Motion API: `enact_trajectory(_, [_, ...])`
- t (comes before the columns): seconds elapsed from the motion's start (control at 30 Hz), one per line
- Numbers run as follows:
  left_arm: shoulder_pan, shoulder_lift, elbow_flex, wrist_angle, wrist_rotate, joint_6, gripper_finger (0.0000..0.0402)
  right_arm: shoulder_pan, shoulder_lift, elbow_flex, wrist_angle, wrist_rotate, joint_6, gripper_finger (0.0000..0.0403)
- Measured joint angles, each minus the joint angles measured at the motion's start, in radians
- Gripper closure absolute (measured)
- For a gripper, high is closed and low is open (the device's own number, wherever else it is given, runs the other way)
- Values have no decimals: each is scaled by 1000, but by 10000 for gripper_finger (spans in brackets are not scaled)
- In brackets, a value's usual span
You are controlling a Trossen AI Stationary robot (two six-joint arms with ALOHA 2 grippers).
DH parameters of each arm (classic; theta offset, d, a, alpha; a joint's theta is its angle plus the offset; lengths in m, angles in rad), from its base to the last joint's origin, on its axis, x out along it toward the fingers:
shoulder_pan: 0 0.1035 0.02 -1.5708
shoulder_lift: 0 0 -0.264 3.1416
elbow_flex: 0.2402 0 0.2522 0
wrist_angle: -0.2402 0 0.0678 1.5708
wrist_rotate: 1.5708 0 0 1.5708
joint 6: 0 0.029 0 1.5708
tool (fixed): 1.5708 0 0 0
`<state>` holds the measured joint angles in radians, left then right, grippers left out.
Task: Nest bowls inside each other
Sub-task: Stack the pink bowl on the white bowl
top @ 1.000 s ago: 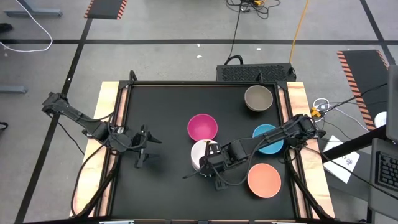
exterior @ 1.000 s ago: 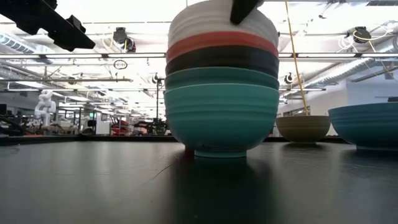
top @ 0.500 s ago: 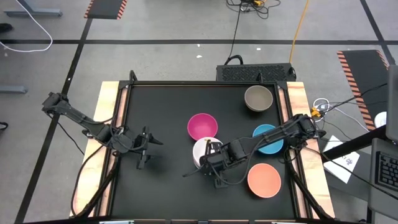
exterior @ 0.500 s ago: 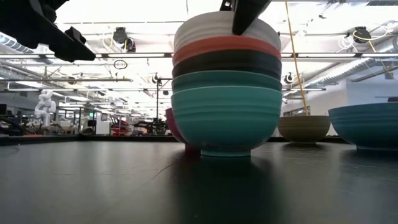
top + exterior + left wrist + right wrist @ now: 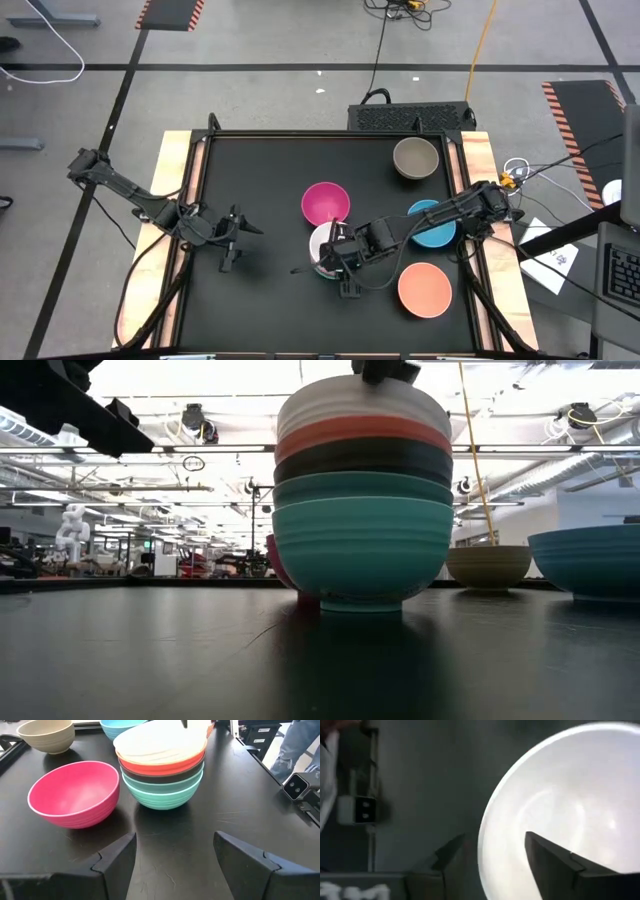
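Right gripper (image 5: 335, 262) released, fingers spread astride the white bowl's (image 5: 160, 742) rim. High view shows only that white top; low view and left wrist view show the nest under it: red (image 5: 362, 430), black (image 5: 362, 458), dark green (image 5: 362, 487), turquoise (image 5: 362, 545), mid-worktop. Magenta bowl (image 5: 326, 203) just beside. Blue (image 5: 436, 226), peach-orange (image 5: 425, 290), grey-brown (image 5: 416, 158) along the right edge. Left gripper (image 5: 236, 240) open, near the left edge.

Robotics lab: open hall with ceiling pipes (image 5: 560, 465), floor hazard tape (image 5: 168, 13), cables (image 5: 40, 45).
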<state>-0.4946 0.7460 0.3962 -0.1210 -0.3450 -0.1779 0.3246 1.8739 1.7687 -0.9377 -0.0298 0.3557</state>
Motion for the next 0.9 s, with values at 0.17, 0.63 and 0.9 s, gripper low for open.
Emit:
enact_trajectory(0.17, [0, 0, 0, 1, 2, 0, 133, -39, -103, 0, 8, 45, -11, 192])
enact_trajectory(0.63, [0, 0, 0, 2, 4, 40, 133, -310, -242, 0, 6, 58, -216, 208])
enact_trajectory(0.9, [0, 0, 0, -4, 4, 71, 133, -512, -195, 1, -2, -79, -366, 208])
